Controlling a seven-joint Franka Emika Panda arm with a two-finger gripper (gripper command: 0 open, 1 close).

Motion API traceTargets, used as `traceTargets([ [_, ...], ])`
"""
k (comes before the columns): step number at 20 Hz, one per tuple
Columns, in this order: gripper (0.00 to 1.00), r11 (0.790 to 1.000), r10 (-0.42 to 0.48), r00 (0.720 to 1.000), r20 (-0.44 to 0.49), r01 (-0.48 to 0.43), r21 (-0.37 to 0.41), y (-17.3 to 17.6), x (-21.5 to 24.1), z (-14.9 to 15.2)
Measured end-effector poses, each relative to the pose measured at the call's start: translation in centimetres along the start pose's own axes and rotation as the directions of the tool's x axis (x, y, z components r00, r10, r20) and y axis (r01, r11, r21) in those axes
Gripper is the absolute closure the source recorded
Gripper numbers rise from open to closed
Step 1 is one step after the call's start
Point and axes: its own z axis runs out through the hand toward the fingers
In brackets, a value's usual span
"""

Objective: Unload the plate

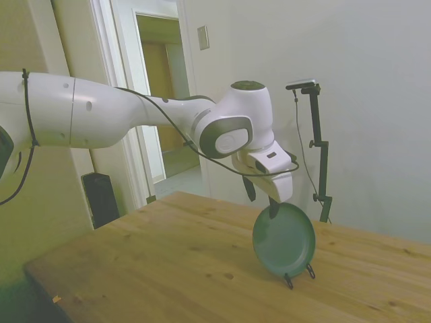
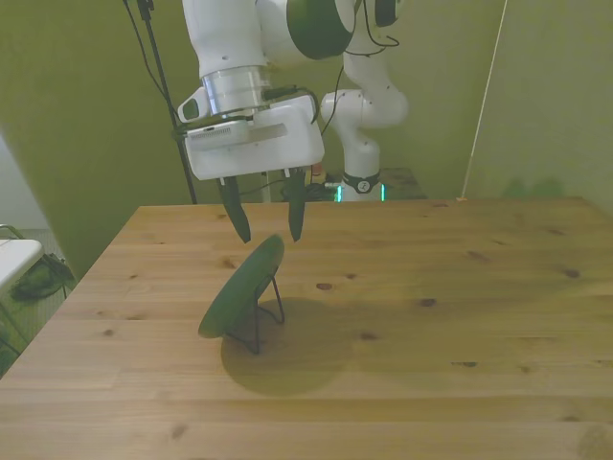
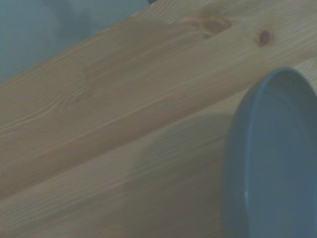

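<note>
The teal-green plate (image 1: 284,239) (image 2: 241,287) leans upright in a thin black wire stand (image 2: 266,316) (image 1: 300,275) on the wooden table. My gripper (image 2: 267,221) (image 1: 271,205) hangs open just above the plate's top rim, one finger on each side of it, not touching. In the wrist view the plate (image 3: 275,163) fills one side of the picture, its rim seen close up.
The wooden table (image 2: 431,316) spreads wide around the stand, and its near edge (image 1: 81,296) shows in the side view. The base of my white robot arm (image 2: 369,105) stands behind the table's far edge. A doorway (image 1: 161,101) is in the background.
</note>
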Motion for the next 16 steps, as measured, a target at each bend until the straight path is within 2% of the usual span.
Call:
traceTargets([
  [1, 0.0, 1.0, -0.012, 1.0, 0.01, 0.012, 0.008, 0.1, -0.2, 0.2],
  [2, 1.0, 1.0, -0.025, 0.999, 0.02, 0.025, 0.015, 0.4, -0.2, 0.3],
  [8, 1.0, 0.997, -0.06, 0.997, 0.047, 0.058, 0.059, 1.9, 1.1, 0.1],
  [16, 1.0, 0.997, -0.05, 0.996, 0.075, 0.046, 0.057, 1.9, 1.4, 2.1],
])
